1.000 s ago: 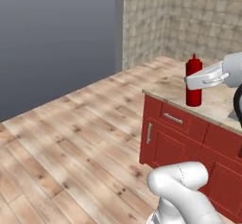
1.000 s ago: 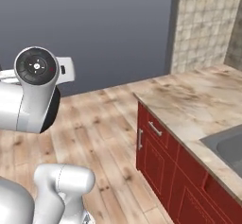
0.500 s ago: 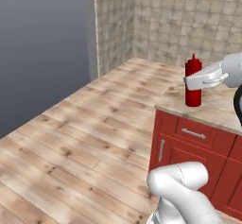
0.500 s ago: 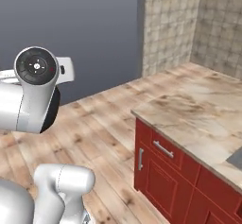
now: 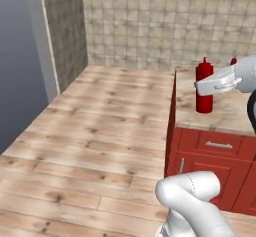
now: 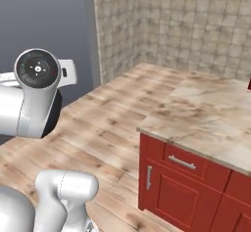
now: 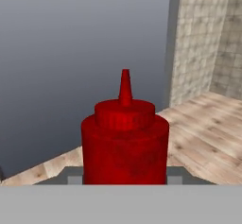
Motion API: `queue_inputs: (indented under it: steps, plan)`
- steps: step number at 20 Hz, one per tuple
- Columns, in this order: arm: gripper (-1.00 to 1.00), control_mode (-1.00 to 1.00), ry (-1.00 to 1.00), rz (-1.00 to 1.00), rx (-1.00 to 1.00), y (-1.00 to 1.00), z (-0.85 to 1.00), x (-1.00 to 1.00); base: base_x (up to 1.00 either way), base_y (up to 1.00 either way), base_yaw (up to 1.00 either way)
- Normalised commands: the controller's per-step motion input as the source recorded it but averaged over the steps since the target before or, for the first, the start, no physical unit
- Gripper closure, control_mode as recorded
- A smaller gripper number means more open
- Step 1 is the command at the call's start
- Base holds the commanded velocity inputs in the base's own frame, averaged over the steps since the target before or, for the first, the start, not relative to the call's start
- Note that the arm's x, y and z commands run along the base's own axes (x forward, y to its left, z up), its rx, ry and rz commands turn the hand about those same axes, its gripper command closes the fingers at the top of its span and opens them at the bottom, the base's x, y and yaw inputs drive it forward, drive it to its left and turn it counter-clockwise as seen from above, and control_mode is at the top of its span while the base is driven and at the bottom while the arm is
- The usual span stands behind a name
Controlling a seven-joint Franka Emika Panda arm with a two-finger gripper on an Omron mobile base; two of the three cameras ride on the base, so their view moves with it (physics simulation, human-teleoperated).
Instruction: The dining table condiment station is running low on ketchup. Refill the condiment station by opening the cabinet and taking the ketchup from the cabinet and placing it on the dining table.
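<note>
The ketchup [image 5: 204, 101], an all-red squeeze bottle with a tapered nozzle, stands upright in my gripper [image 5: 201, 87], which is shut on its body from the right. In the hand view the ketchup [image 7: 125, 142] is close up at the centre, with a grey finger pad [image 7: 73, 176] at its side. The dining table [image 5: 225, 118] has a marble top and red sides, and the bottle shows against its near-left corner; whether it touches the top I cannot tell. The same table [image 6: 206, 113] shows in the right base view. The cabinet is out of view.
A second red bottle tip [image 5: 233, 60] shows on the table behind my hand. The table's red side has a drawer and a door with silver handles [image 6: 182, 162]. Wooden floor [image 5: 100, 131] spreads to the left, up to tiled walls [image 5: 150, 21] and a grey wall [image 5: 20, 56].
The whole picture has shifted: the base has turned, so the table end and the tiled walls now sit more centrally. The ketchup stays in the same grip.
</note>
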Motion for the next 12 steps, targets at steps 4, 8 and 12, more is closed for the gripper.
queue_inputs:
  steps: [4, 8, 12]
  plan:
    - [1.0, 1.0, 0.0, 0.0, 0.0, 0.0, 0.0, 0.0, 0.78, 1.0, -0.58]
    - [1.0, 1.0, 0.0, 0.0, 0.0, 0.0, 0.0, 0.0, 0.75, 0.99, -0.59]
    - [1.0, 1.0, 0.0, 0.0, 0.0, 0.0, 0.0, 0.0, 0.69, 0.91, -0.61]
